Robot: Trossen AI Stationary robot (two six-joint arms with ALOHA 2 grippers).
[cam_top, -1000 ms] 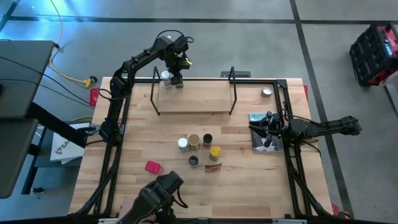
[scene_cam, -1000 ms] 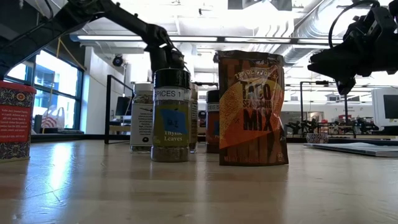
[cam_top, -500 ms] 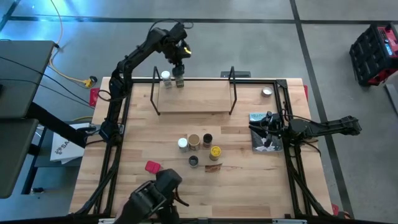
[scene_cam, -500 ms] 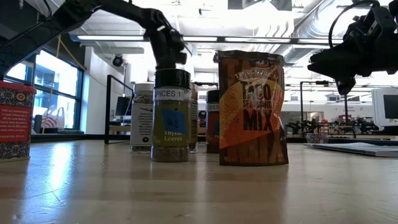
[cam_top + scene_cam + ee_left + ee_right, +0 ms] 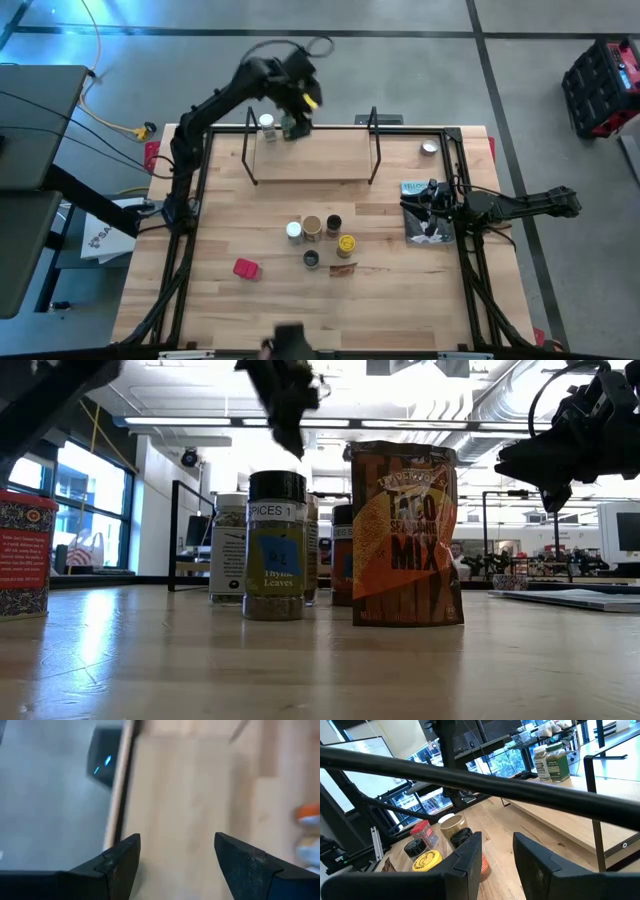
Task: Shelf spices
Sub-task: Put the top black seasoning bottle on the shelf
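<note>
Two jars stand on the shelf (image 5: pixel 312 165) at its far left end: a white-capped jar (image 5: pixel 266 122) and a green-labelled jar (image 5: pixel 290 127), side by side and upright, as we also see in the right wrist view. We count seven spices not yet shelved. Six sit in a close cluster near mid-table: a white jar (image 5: pixel 293 231), a tan jar (image 5: pixel 312 227), a dark jar (image 5: pixel 333 224), a yellow jar (image 5: pixel 346 243), a second dark-lidded jar (image 5: pixel 311 259) and the brown packet (image 5: pixel 344 267). The red box (image 5: pixel 245 268) lies apart, toward the near left.

Left gripper (image 5: pixel 303 97): above and just to the right of the two shelved jars, fingers spread wide, nothing between them in its wrist view.

Right gripper (image 5: pixel 428 200): parked over the flat book (image 5: pixel 424 225) at the table's right side, fingers close together with a narrow gap, holding nothing that we can see.

Judgement: two placements done; the next pick would come from the cluster.

Risks we note:
- Left arm is close to the shelved pair; a low or sideways exit could clip a cap and tip a jar off the board's far edge.
- Cluster jars stand nearly touching; spread fingers coming down on one may nudge its neighbours over.
- In the low view the packet stands upright and thin beside the thyme jar; it would likely topple at a light brush.
- Wire uprights (image 5: pixel 374 130) could catch a carried jar on approach.
</note>
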